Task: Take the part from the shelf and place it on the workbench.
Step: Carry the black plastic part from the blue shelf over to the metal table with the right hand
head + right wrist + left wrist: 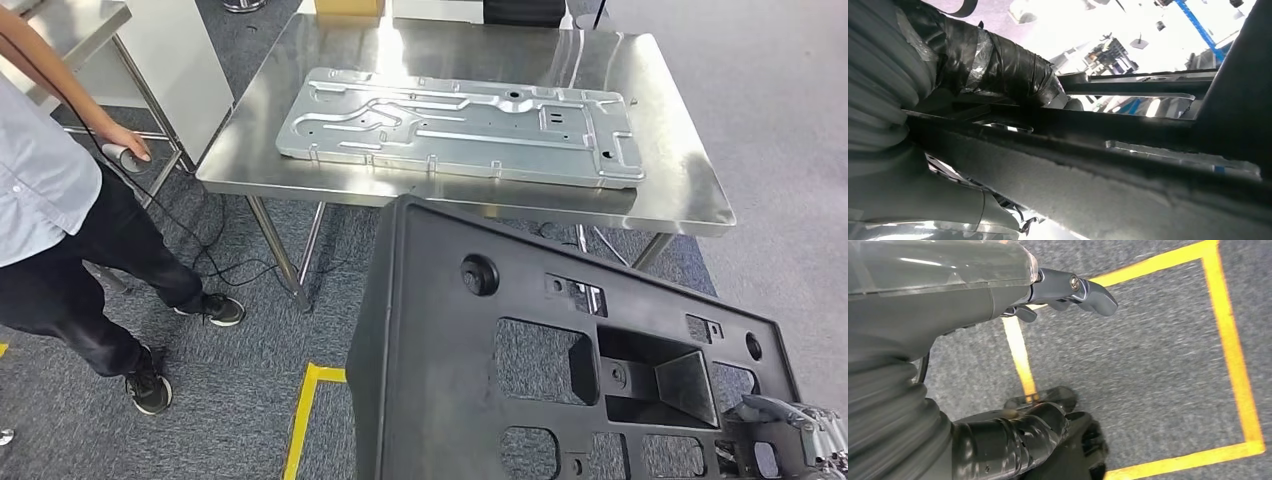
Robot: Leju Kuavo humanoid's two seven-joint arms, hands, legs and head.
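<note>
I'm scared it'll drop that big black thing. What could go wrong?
The black part is big, and just the right hand grips one corner, so it might tip or slip. The workbench already holds a metal plate, so the part may bump it. A person stands close too.

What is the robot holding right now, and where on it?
The right hand grips the large black plastic panel at its near right edge. The left hand holds nothing.

Stamped metal panel [465, 125] lies flat on steel table; person [60, 200] stands left, hand on white device [122, 154]; yellow floor tape [305, 410] on grey carpet [240, 380].
</note>
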